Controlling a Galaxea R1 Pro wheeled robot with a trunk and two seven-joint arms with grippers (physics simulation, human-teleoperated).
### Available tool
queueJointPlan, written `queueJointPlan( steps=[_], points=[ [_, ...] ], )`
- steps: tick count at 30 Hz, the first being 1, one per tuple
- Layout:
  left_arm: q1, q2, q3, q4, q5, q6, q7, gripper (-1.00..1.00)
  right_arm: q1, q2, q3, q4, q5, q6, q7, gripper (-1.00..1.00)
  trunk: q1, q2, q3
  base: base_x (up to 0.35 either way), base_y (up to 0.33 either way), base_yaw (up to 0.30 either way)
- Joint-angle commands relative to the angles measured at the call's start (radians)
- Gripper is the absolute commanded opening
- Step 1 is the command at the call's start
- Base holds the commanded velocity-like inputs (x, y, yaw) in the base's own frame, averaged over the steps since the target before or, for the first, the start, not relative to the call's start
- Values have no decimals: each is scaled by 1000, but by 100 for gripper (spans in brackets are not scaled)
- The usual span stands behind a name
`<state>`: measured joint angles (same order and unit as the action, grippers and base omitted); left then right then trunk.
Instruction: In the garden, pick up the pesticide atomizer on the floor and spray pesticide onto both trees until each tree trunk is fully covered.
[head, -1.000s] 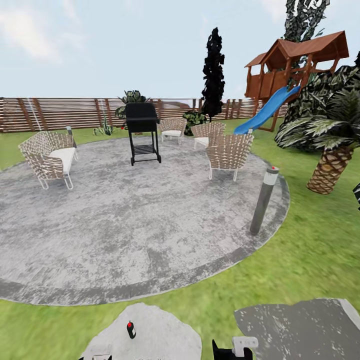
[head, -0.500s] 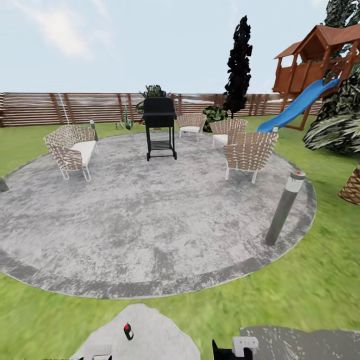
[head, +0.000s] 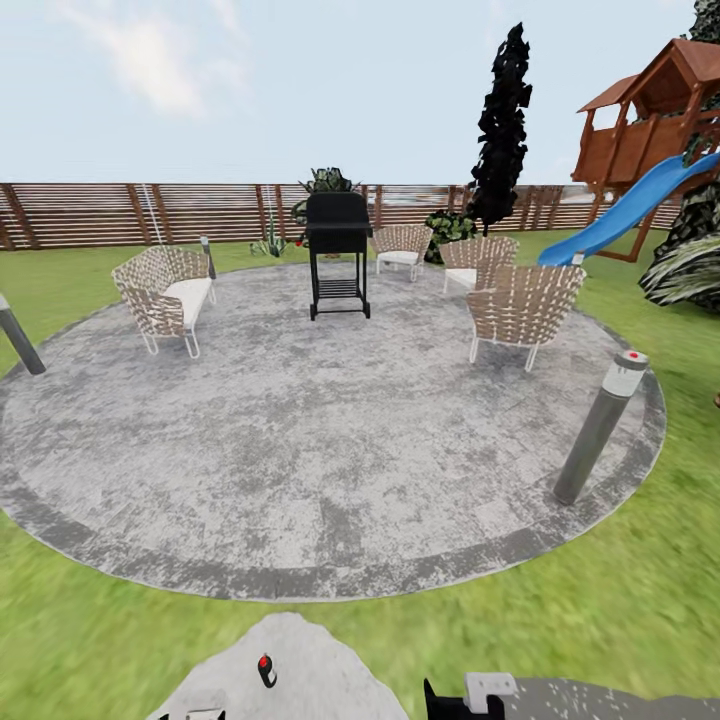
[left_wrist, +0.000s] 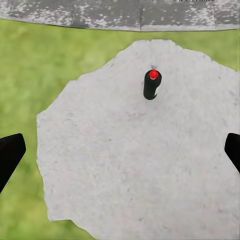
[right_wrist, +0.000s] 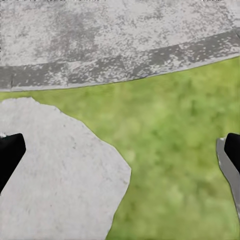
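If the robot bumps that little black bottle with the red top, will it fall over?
Probably. The bottle stands upright, tall and narrow on the pale stone slab, so a sideways nudge could tip it. Being round, it might then roll. It looks small, likely light.

Bright even daylight, no shadows, edges blurry.

head: forward over patio (head: 330, 440) | wrists: straight down, sharing stepping stone (left_wrist: 140, 165)

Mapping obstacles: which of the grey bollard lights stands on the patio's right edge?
The red-topped bollard, leaning at the right rim near the grass; the other bollard stands far left.
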<state>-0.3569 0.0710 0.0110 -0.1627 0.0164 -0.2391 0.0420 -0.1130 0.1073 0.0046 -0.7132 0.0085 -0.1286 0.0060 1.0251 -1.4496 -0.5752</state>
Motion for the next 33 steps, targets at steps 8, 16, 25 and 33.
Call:
queueJointPlan(
  steps=[8,16,25,33],
  points=[
    [-93,-22,-6,-23,-2,37,-6,100,-44,-1,7,-56,130,1,0,100,0,0,-1,0,0,0],
    [-258,-27,-5,-46,1,263,-11,100,-325,2,8,-76,150,119,1,100,0,0,-1,0,0,0],
    [-243,-29,-8,-69,-7,123,-16,100,-482,33,12,-144,145,312,8,100,0,0,-1,0,0,0],
    [-235,-30,-8,-68,-2,110,-15,100,-484,53,17,-122,146,310,51,100,15,-28,-13,0,0,0]
  ],
)
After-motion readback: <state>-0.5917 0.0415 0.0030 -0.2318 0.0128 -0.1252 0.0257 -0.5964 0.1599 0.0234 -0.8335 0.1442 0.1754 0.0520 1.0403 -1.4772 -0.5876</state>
